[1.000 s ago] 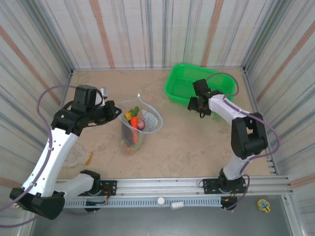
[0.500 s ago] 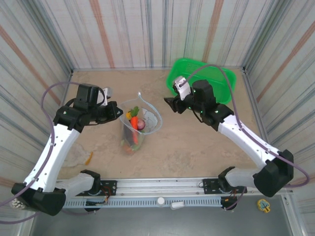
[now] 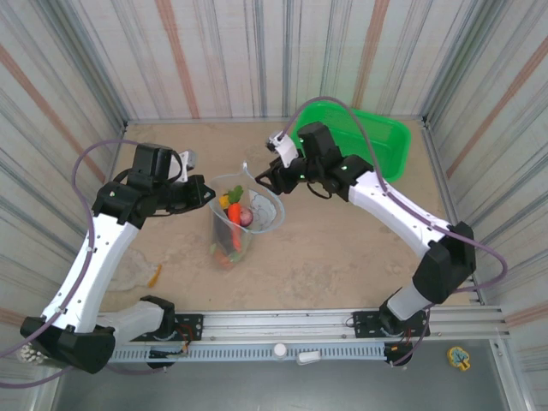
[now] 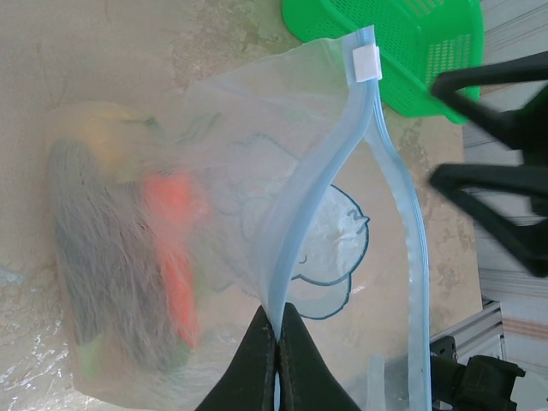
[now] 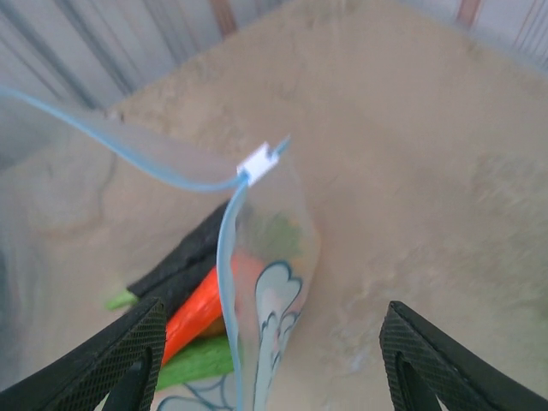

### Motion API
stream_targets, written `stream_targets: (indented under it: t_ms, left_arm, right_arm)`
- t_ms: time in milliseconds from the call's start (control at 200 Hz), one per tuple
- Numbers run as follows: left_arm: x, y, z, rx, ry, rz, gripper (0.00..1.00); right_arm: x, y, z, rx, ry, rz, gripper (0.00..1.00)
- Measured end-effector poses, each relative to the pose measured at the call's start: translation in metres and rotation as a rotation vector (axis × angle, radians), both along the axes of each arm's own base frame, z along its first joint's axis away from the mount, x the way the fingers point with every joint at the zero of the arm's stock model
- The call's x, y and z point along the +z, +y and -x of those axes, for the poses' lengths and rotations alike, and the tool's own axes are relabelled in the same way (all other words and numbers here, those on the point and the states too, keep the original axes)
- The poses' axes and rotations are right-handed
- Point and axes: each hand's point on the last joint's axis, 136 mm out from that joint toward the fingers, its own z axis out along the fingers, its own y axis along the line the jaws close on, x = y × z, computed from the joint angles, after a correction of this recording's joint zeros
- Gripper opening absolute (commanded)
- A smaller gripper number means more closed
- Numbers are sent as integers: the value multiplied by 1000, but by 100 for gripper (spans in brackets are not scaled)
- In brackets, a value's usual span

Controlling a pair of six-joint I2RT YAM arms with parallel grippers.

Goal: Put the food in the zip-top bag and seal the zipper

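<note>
Though unsealed — clear elephant-print zip-top bag (image 4: 248, 154), bright food (image 4: 171, 240) inside

The zip-top bag (image 5: 287, 248) stands open on the beige worktop (image 5: 428, 171), its light-blue zipper (image 5: 221, 248) curving down from a white slider (image 5: 264, 160) at the bag's top corner. Inside the bag lie a dark eggplant (image 5: 180, 261), an orange carrot (image 5: 193, 312) and a green cucumber (image 5: 193, 364). The right claw (image 5: 274, 342) hovers near the bag, its black fingers (image 5: 411, 360) wide apart, close to the bag's open rim.
</note>
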Motion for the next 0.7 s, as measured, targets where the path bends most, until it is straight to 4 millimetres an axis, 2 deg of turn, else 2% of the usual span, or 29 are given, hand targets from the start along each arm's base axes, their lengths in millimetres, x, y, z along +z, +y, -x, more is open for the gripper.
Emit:
stream_targets:
  t_ms: [85,165,210,276,326,426,481,581,626,701]
  left_arm:
    - [0,-1,0,-1,2,5,0]
    - [1,-2,1,-4,7,15,0]
    - [2,-4,2,-8,12,26,0]
    - [2,-7,3,-14,21,46,0]
    - [3,-9,3,-15,25,68,1]
    - [5,-16,4,-19,36,123,6]
    - [7,-21,4,-22,41,161,13]
    - [17,-28,2,-31,24,222,37]
    - [25,-29,2,-38,-7,241,53]
    - [39,-27,3,-37,-56,254,67]
  right_arm:
    - [-18,7,-1,3,50,42,59]
    - [-22,14,-7,-7,70,59,46]
    - [-19,19,-13,-14,66,60,35]
    - [-15,24,-19,-17,64,56,12]
    - [-10,28,-23,-10,56,56,0]
    - [-3,35,-28,-4,55,59,0]
    - [0,37,-30,0,53,65,0]
    - [5,37,-31,14,45,68,0]
    - [9,35,-33,21,38,63,0]
    - [20,33,-36,46,5,50,0]
